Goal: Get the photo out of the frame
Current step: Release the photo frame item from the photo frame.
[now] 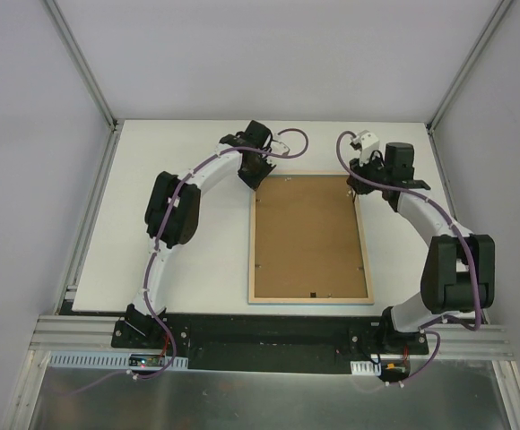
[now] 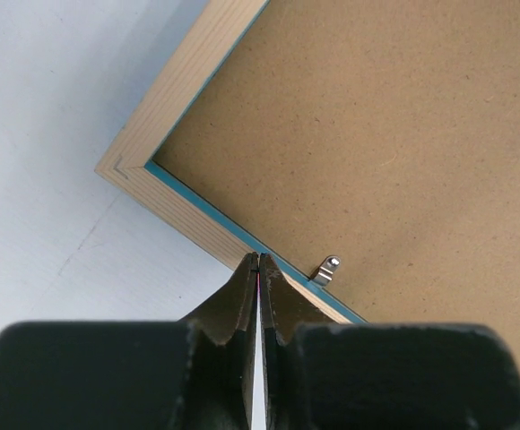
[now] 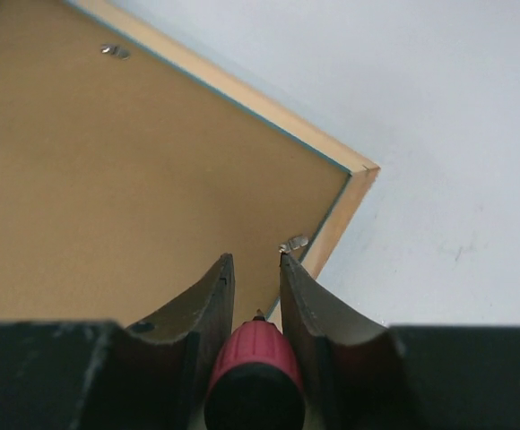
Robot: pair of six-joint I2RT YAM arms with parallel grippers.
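Observation:
The frame (image 1: pixel 252 260) lies face down on the table, its brown back panel (image 1: pixel 309 237) up and rimmed in pale wood. The photo is hidden under that panel. My left gripper (image 1: pixel 253 179) is at the frame's far left corner. In the left wrist view it is shut (image 2: pixel 260 260), tips over the wooden rim (image 2: pixel 184 210) beside a small metal clip (image 2: pixel 326 270). At the far right corner my right gripper (image 1: pixel 357 186) is shut on a red-handled screwdriver (image 3: pixel 254 367). Its fingertips (image 3: pixel 255 258) hover by another clip (image 3: pixel 294 243) on the panel.
A further metal clip (image 3: pixel 114 51) sits along the frame's far edge. White tabletop (image 1: pixel 179 269) surrounds the frame on the left, far and right sides. Grey enclosure walls with metal posts (image 1: pixel 81 63) stand around the table.

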